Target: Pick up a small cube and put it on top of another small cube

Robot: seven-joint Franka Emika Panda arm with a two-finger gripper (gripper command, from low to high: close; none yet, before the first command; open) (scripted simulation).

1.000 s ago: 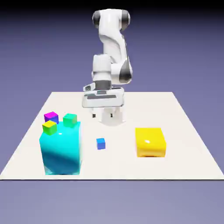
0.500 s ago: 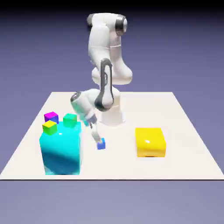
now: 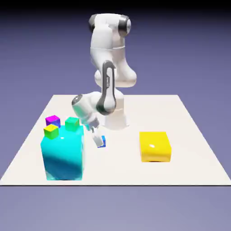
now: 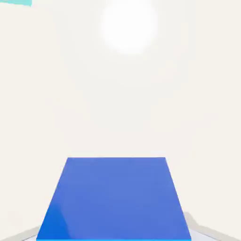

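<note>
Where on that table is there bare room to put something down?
Open: the table's front strip before the yellow block, the gap between that block and the blue cube, and the far right corner. Crowded: the exterior view's left, where the cyan block carries three cubes beside the tool.

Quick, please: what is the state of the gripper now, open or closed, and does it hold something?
Gripper: closed on the small blue cube, which fills the space between the fingers in the hand view.
</note>
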